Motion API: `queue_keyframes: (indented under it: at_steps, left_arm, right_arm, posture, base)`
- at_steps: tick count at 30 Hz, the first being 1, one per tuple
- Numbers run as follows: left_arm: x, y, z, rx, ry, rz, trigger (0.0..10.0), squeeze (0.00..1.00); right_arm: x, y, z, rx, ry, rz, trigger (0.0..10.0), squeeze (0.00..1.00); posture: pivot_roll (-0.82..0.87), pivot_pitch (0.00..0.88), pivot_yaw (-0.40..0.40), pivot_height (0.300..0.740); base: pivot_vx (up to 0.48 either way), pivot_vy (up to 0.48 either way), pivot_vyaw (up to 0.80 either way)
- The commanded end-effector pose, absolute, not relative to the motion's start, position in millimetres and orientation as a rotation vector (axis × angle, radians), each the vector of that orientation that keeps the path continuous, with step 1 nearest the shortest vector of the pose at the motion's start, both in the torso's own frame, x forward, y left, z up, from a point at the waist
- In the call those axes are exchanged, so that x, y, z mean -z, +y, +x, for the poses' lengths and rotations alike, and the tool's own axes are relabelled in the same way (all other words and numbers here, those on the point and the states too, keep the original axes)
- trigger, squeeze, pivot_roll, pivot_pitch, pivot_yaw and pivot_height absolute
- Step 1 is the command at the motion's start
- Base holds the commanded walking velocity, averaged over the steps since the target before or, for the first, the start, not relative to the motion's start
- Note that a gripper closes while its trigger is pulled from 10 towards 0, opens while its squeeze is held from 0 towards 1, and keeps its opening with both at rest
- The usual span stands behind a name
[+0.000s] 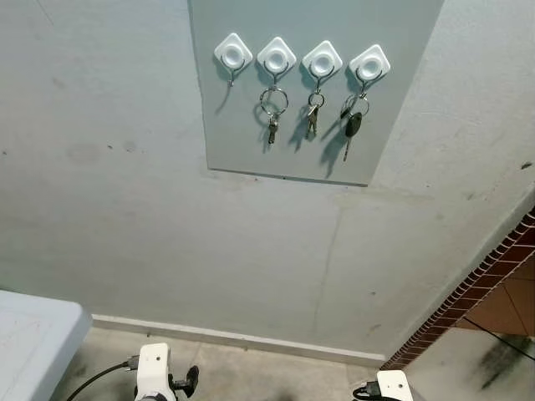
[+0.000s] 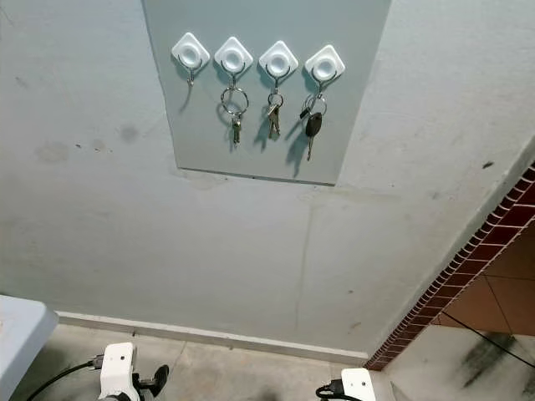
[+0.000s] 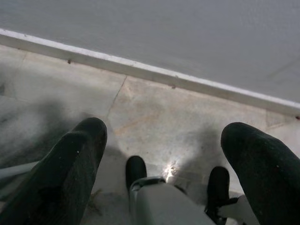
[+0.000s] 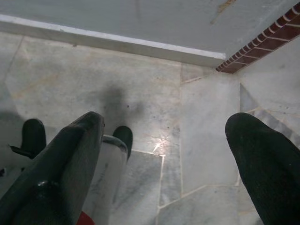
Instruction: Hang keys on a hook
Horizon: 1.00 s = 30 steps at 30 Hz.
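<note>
Both arms hang low over the stone floor [image 4: 197,140]. Left claw [image 3: 164,154] fingers apart, empty. Right claw [image 4: 164,154] fingers apart, empty. Counter [image 1: 33,334] corner at the robot's left. Further out, on the wall, a grey board [image 1: 251,142] with four white hooks: leftmost hook [image 1: 233,54] bare, three key sets [image 1: 273,113] hanging on the others.

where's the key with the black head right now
In the left eye view the black-headed key hangs from the rightmost hook of four on the grey wall panel, right of the small key bunch.
</note>
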State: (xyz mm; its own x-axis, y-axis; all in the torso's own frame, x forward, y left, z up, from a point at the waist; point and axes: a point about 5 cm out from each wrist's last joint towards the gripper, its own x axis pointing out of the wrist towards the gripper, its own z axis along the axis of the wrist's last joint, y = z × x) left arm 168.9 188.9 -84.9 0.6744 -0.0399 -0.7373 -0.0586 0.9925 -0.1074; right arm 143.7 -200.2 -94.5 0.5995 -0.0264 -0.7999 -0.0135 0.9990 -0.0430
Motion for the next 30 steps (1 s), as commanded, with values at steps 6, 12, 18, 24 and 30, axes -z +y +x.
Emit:
queue_keyframes:
  at_steps: [6, 12, 18, 24, 30]
  left_arm:
    - [85, 189, 169, 0.0, 0.832, -0.117, 10.0, 0.0]
    - [85, 189, 172, -0.001, 0.848, -0.111, 10.0, 0.0]
    - [87, 190, 167, -0.019, 0.869, -0.116, 10.0, 0.0]
    - [89, 193, 162, -0.043, 0.875, -0.13, 10.0, 0.0]
    - [89, 194, 160, -0.045, 0.878, -0.129, 10.0, 0.0]
  right_arm:
    - [93, -201, 148, 0.039, 0.911, -0.012, 10.0, 0.0]
    - [94, -200, 146, 0.046, 0.917, -0.004, 10.0, 0.0]
    - [95, -195, 144, 0.023, 0.918, -0.005, 10.0, 0.0]
    - [96, -191, 141, -0.008, 0.924, -0.011, 10.0, 0.0]
    - [96, -187, 142, -0.032, 0.923, -0.022, 10.0, 0.0]
  posture:
    - [-0.08, 0.0, 0.041, 0.74]
    - [-0.08, 0.0, 0.047, 0.74]
    - [-0.08, 0.0, 0.036, 0.74]
    - [-0.07, 0.0, 0.021, 0.74]
    - [-0.07, 0.0, 0.009, 0.74]
  base:
    - [0.0, 0.0, 0.0]
    - [0.0, 0.0, 0.0]
    - [0.0, 0.0, 0.0]
    - [0.0, 0.0, 0.0]
    - [0.0, 0.0, 0.0]
